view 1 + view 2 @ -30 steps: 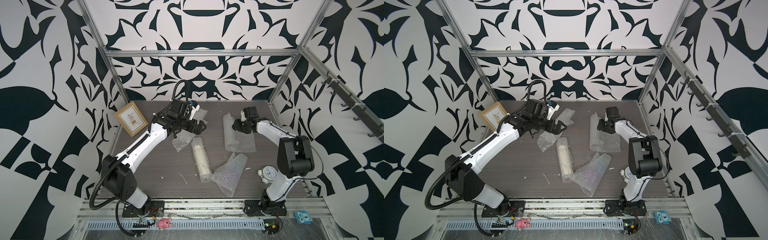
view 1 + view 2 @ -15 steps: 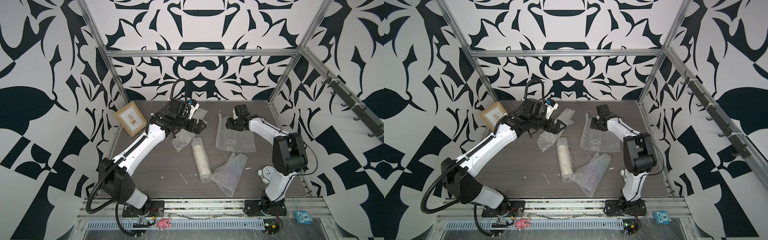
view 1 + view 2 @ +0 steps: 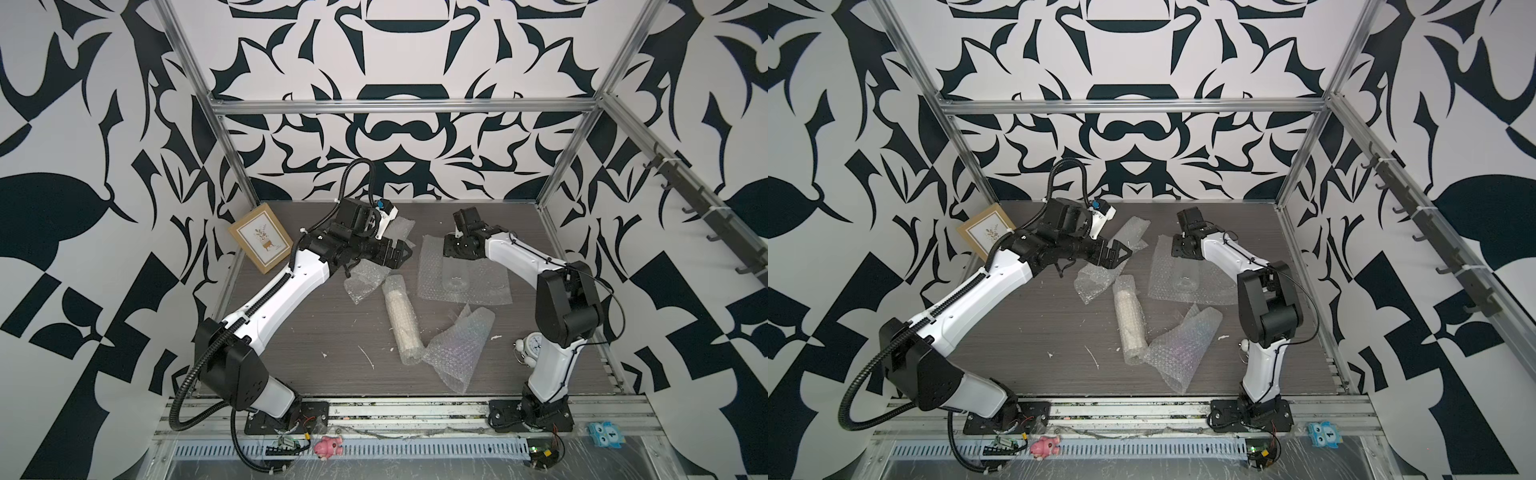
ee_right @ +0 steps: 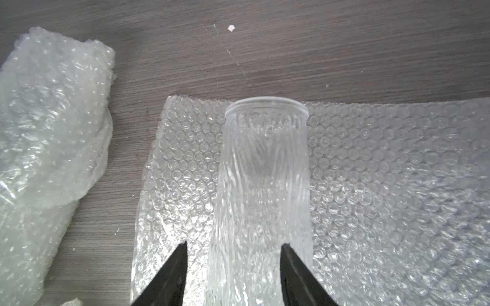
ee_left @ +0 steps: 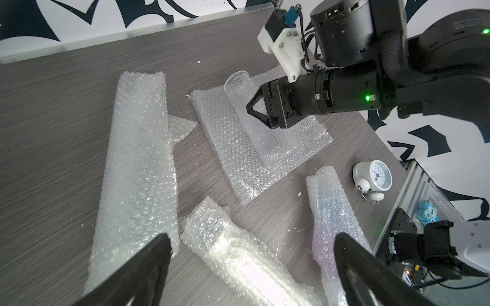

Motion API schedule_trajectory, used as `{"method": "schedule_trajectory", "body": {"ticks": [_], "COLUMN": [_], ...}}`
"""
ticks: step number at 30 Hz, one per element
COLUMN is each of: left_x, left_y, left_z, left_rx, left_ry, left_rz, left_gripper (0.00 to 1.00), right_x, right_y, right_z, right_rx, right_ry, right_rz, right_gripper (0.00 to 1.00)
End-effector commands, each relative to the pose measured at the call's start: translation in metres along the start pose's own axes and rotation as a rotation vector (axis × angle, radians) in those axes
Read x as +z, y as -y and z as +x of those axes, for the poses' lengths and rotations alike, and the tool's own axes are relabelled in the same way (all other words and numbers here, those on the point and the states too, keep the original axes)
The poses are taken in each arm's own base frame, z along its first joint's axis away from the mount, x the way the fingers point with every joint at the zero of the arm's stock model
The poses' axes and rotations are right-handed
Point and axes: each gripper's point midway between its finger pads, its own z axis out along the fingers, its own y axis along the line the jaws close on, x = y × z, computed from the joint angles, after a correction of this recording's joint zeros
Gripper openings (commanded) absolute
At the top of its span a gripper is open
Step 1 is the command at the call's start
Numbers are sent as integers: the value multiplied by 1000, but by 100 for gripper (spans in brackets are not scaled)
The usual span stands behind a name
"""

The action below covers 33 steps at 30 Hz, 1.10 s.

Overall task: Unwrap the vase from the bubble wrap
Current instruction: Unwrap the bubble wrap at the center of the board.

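A clear ribbed glass vase lies on its side, bare, on a flat spread sheet of bubble wrap. My right gripper hangs over the vase. Its fingers are parted astride the body, with a gap showing beside one finger. My left gripper is wide open and empty above a cream cylinder rolled in bubble wrap.
Loose bubble wrap lies around: a crumpled piece under the left gripper and a folded piece in front. A framed picture leans at the left wall. An alarm clock stands by the right arm.
The right gripper moved left along the back of the table. The sheet under it went from a narrow fold to a wide flat spread. The left arm drew back slightly.
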Motion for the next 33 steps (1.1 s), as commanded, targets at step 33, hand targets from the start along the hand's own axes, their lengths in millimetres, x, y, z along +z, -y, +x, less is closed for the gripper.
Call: {"method": "schedule_trajectory", "body": {"ticks": [33], "left_x": [7], "left_y": [-18], "left_z": [33], "left_rx": [-28], "left_ry": [-46], "left_rz": [-68], "left_gripper": [99], "right_x": [2], "right_y": [18], "right_z": [-45], "right_rx": [-120], "right_ry": [-186], "right_rz": [86], "right_gripper": [79]}}
